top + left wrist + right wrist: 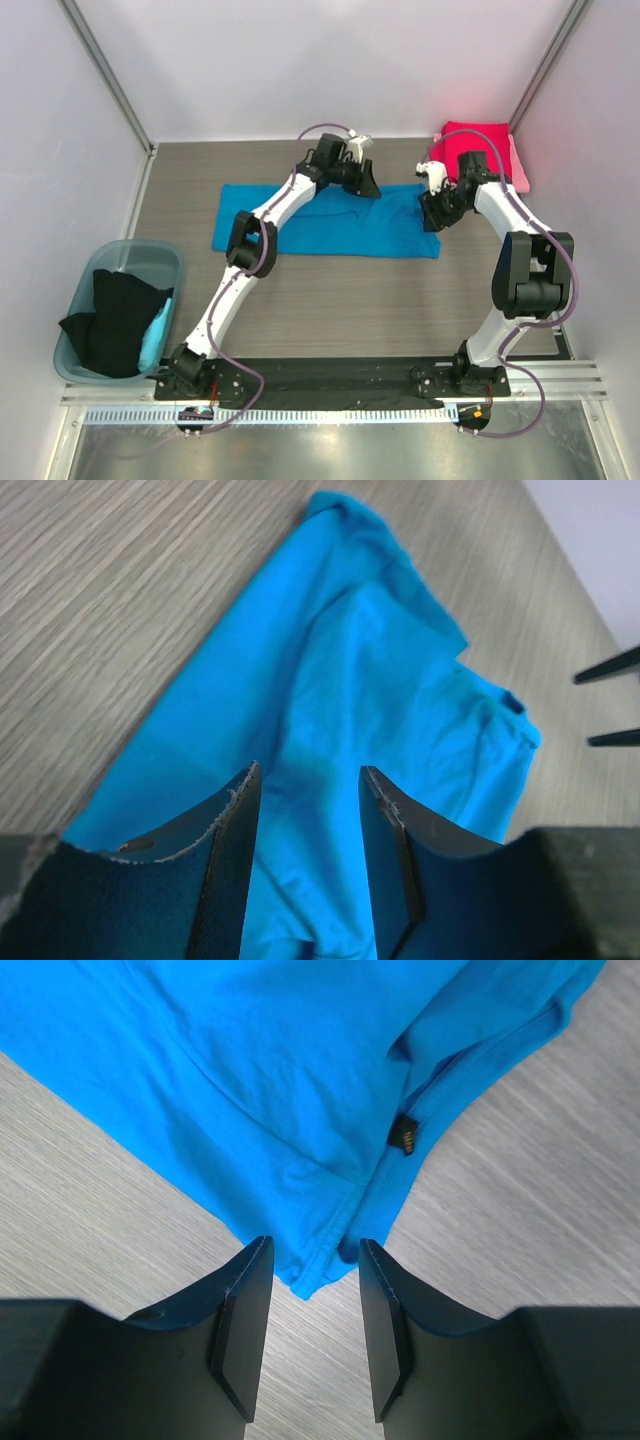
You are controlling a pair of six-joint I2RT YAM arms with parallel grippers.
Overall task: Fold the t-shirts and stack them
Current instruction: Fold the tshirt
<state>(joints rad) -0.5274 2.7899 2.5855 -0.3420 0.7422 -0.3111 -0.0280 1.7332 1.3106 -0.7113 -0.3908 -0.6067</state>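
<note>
Here, blue t-shirt (250, 1080) neck label (404, 1137) dark, lettering illegible.

- Overhead view: bright, even, diffuse light. The arms cast only faint, soft shadows on the tabletop (340, 300).
- A pink glow tints the right wall (590, 130) beside the crimson shirt (475, 135).
- The metal strip (300, 450) at the near edge has a dull sheen.
- Left wrist view: the left claw (310, 780) is near-black and underexposed. A soft shadow falls on the blue shirt (330, 680), and the wood grain looks slightly soft.
- Right wrist view: cloth and grain are crisp, the right claw (315, 1250) dark.
</note>
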